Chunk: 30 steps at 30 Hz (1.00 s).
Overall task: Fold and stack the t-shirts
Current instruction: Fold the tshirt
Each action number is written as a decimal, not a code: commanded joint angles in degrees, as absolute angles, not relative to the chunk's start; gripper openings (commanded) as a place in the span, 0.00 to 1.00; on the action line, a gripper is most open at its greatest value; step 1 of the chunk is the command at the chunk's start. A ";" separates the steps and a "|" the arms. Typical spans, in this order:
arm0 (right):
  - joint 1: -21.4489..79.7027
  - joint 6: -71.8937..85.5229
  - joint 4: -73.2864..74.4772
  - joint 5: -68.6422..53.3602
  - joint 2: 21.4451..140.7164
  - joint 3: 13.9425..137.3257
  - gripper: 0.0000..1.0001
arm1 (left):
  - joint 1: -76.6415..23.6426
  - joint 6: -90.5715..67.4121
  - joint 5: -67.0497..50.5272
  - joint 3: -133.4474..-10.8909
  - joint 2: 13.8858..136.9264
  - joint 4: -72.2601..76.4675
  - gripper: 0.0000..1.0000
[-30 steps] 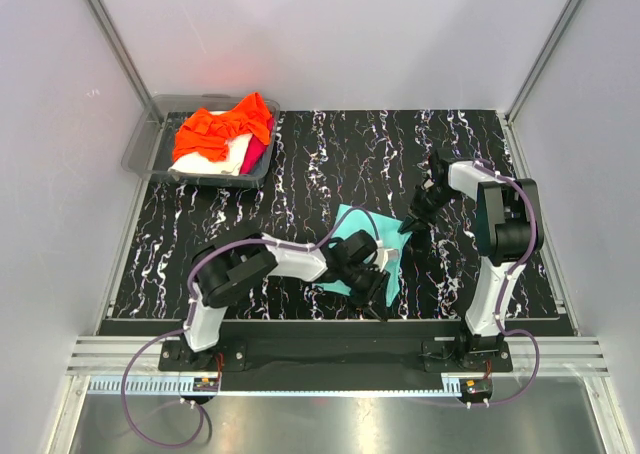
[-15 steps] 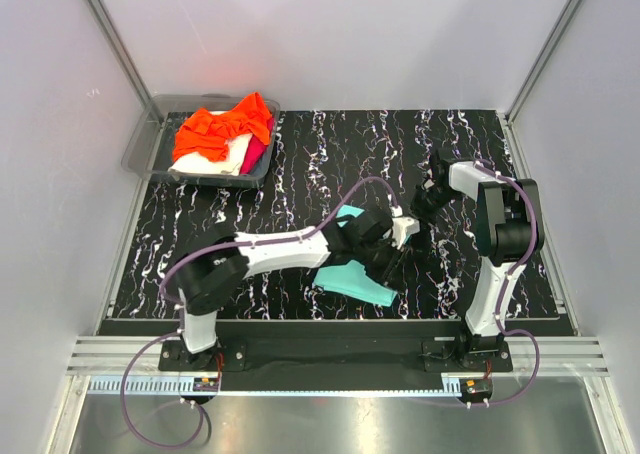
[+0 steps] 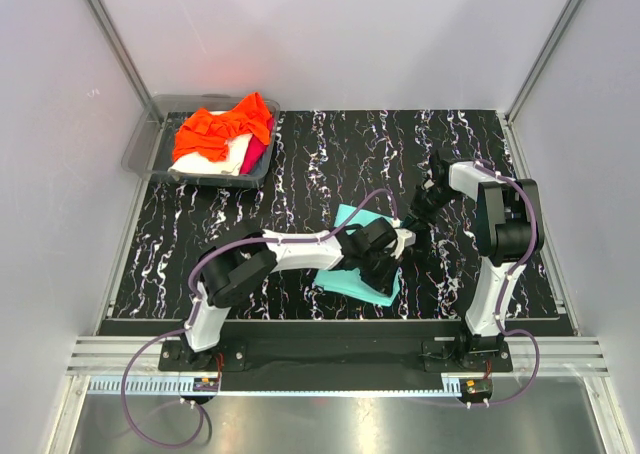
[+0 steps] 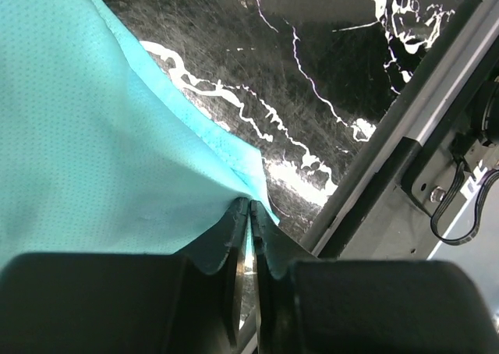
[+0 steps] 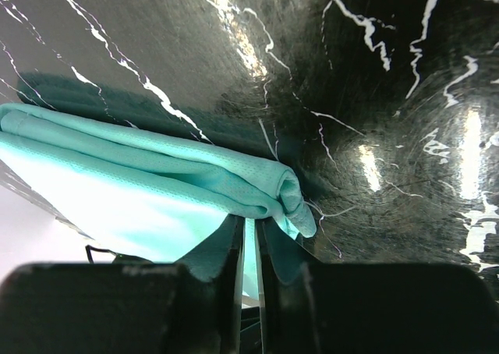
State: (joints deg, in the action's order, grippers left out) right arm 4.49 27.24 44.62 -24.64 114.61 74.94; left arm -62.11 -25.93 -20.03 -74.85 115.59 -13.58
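Note:
The turquoise-teal t-shirt (image 3: 350, 279) lies partly folded on the black marbled table, near the front middle. My left gripper (image 3: 388, 262) sits over its right side, and in the left wrist view the left gripper (image 4: 249, 207) is shut on a corner of the teal cloth (image 4: 101, 136). My right gripper (image 3: 413, 224) is at the shirt's far right corner. In the right wrist view the right gripper (image 5: 249, 220) is shut on a rolled fold of the teal shirt (image 5: 156, 175). The orange t-shirt (image 3: 222, 126), cream-white t-shirt (image 3: 225, 159) and magenta-red t-shirt (image 3: 256, 154) lie heaped at the back left.
A grey plastic tray (image 3: 140, 154) at the back left corner holds the heaped shirts. The table's front metal rail (image 4: 405, 128) runs close beside the left gripper. Grey walls enclose the table on three sides.
The left gripper moved a little toward the far side over the teal shirt. The shirt lies folded about as before. The right gripper barely moved.

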 commanded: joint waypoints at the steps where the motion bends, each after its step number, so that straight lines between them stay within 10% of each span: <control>1: 4.39 27.33 43.07 -23.38 115.22 75.93 0.16 | -62.05 -25.22 -17.67 -75.24 117.86 -11.78 0.12; 18: 4.04 27.51 45.26 -19.51 122.69 86.66 0.17 | -63.19 -31.12 -18.98 -63.37 117.69 -3.95 0.12; 24: 4.04 25.49 49.11 -18.29 117.53 88.94 0.22 | -63.37 -26.37 -18.02 -72.13 111.73 -13.43 0.27; 30: 4.04 23.91 56.84 -13.55 108.92 94.13 0.52 | -61.88 -22.68 -17.40 -83.83 105.39 -25.65 0.40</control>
